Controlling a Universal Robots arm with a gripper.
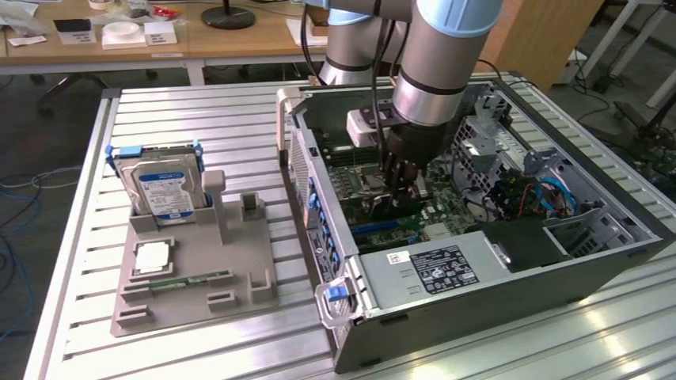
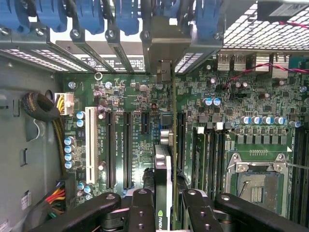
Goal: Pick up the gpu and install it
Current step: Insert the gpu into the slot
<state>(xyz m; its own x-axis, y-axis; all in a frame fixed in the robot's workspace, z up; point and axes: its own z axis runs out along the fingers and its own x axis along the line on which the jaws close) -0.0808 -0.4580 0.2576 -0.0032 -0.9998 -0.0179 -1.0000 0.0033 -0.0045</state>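
Gpu (image 2: 163,166) gripped edge-on between closed fingers (image 2: 140,208) of end effector (image 1: 407,186), poised upright just above motherboard (image 2: 130,96), long edge parallel to expansion slots (image 2: 126,150), presumably for a straight push down. Seemingly not yet seated; exact slot unclear.

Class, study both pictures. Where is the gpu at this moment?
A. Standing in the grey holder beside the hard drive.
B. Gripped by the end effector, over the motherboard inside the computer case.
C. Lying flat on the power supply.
B: the wrist view shows the gpu edge-on between the fingers of the end effector, over the motherboard.
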